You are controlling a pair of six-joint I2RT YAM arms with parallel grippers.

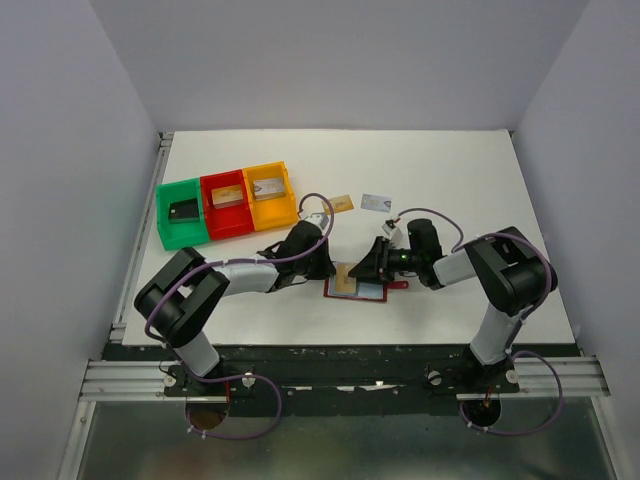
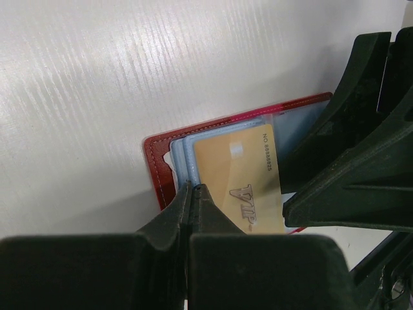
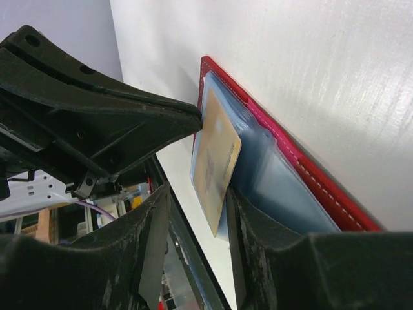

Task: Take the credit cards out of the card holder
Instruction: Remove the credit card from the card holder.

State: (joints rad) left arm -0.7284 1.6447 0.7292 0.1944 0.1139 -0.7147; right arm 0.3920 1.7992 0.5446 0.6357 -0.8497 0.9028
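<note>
The card holder lies open on the table, dark red with light blue lining. A gold-tan credit card marked VIP sticks partly out of its pocket. My left gripper is shut, its tips pressed on the blue lining at the wallet's left edge. My right gripper is open around the card's free end, and one finger touches the card's underside. In the top view it is over the wallet. A gold card and a silver card lie loose behind.
Green, red and orange bins stand in a row at the back left, each with a card inside. The two grippers are nearly touching over the wallet. The table's near edge is just in front of the wallet.
</note>
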